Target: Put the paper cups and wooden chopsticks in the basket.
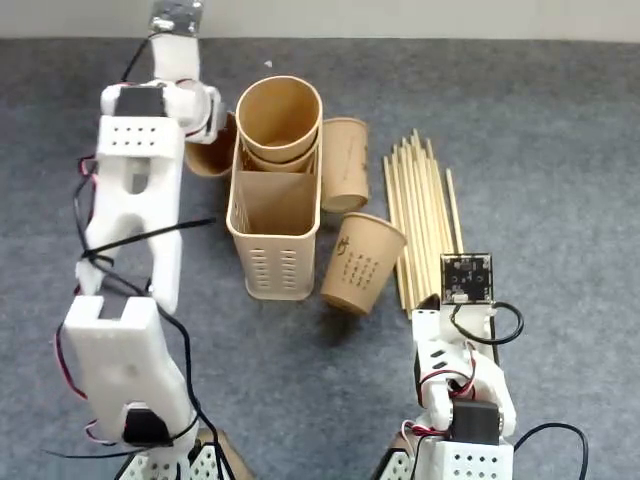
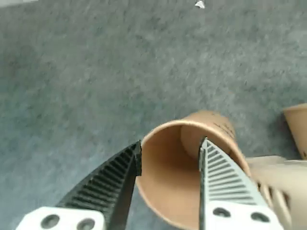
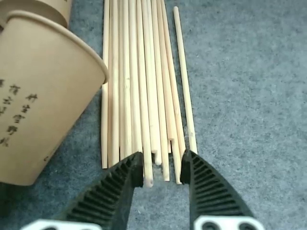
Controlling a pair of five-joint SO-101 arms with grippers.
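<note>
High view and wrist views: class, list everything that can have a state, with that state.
basket: upright, partly filled.
stacked cups: upright in basket's far compartment.
left cup: on its side, outside basket.
right cups: on their sides, outside basket.
chopsticks: flat on table.
left gripper: open, straddling left cup's rim.
right gripper: open over chopstick ends.

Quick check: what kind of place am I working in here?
Likely a tabletop robot test bench: a grey felt-like mat, with basket, paper cups and wooden chopsticks laid out as props.
</note>
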